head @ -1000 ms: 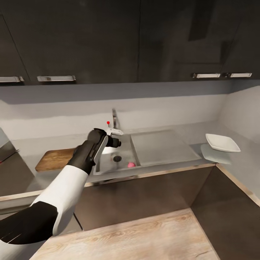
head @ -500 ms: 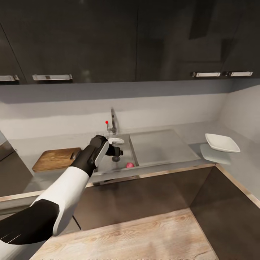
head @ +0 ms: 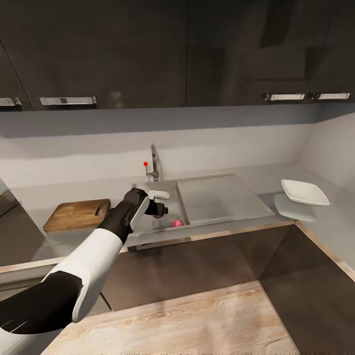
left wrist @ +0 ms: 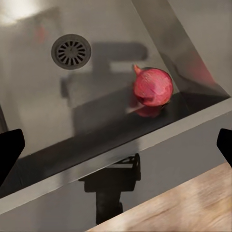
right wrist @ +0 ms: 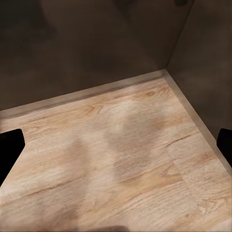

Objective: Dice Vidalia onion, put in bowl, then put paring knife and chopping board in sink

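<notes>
The Vidalia onion (head: 177, 223) lies whole at the front right corner of the sink (head: 170, 193); in the left wrist view the pinkish bulb (left wrist: 153, 87) rests against the basin's front wall, away from the drain (left wrist: 71, 48). My left gripper (head: 159, 204) hangs open over the basin, just left of and above the onion, its fingertips (left wrist: 9, 150) wide apart. The chopping board (head: 78, 214) lies on the countertop (head: 39, 197) left of the sink. At the far right sits the white bowl (head: 304, 192). The paring knife is too small to make out. My right gripper (right wrist: 116, 147) is open over the floor.
A chrome tap (head: 154, 165) with a red knob (head: 145, 163) stands behind the basin, and the flat drainboard (head: 219, 197) lies to its right. Black upper cabinets (head: 148, 49) hang overhead. Dark lower cabinets (head: 197, 266) meet the pale wood floor (right wrist: 121, 154).
My left gripper has sunk lower into the basin and come closer to the onion. The head view has shifted a little, so the whole scene sits slightly higher in the picture.
</notes>
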`<state>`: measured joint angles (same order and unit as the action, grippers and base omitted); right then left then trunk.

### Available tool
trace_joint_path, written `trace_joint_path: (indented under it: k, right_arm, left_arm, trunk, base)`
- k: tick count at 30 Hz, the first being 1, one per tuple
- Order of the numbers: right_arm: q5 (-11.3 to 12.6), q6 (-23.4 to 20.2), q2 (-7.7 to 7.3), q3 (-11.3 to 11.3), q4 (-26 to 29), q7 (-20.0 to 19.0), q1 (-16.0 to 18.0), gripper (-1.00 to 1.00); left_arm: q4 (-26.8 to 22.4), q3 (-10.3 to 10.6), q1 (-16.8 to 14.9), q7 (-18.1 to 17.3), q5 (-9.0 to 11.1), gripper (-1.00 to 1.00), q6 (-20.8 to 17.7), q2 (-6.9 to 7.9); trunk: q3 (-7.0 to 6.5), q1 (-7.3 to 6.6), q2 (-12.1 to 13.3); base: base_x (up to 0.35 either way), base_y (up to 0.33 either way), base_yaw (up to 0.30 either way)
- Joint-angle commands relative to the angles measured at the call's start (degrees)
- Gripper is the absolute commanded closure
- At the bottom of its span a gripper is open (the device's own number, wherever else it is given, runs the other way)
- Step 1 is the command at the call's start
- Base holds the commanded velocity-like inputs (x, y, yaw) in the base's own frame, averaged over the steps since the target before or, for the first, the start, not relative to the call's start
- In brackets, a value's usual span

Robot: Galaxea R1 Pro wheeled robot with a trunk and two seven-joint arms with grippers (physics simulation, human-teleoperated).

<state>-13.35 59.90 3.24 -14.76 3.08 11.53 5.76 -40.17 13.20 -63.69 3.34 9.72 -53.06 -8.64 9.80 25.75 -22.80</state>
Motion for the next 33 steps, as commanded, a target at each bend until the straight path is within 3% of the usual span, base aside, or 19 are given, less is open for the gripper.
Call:
trace_joint_path:
  k: [1, 13, 21, 33]
  right_arm:
    - [-0.6, 0.1, 0.02, -0.3, 0.0, 0.4, 0.0, -1.0]
    - [-0.6, 0.1, 0.02, -0.2, 0.0, 0.4, 0.0, -1.0]
    - [-0.6, 0.1, 0.02, -0.3, 0.0, 0.4, 0.0, -1.0]
    - [-0.6, 0.1, 0.02, -0.3, 0.0, 0.5, 0.0, -1.0]
  left_arm:
    - [0.0, 0.1, 0.0, 0.4, 0.5, -1.0, -0.2, 0.03]
    - [0.9, 0.4, 0.0, 0.2, 0.5, -1.0, -0.1, -0.06]
    - [1.6, 0.5, -0.1, -3.0, 0.5, -1.0, -0.1, -0.07]
    - [3.3, 2.3, 0.0, -3.5, 0.5, -1.0, -0.1, -0.14]
  trunk:
    - [0.2, 0.03, -0.1]
    - [1.18, 0.03, -0.1]
    - [1.83, 0.03, -0.1]
    - [2.81, 0.03, -0.1]
  base:
    - [0.0, 0.0, 0.0]
    - [0.092, -0.058, 0.0]
    - [0.051, -0.037, 0.0]
    - [0.001, 0.0, 0.0]
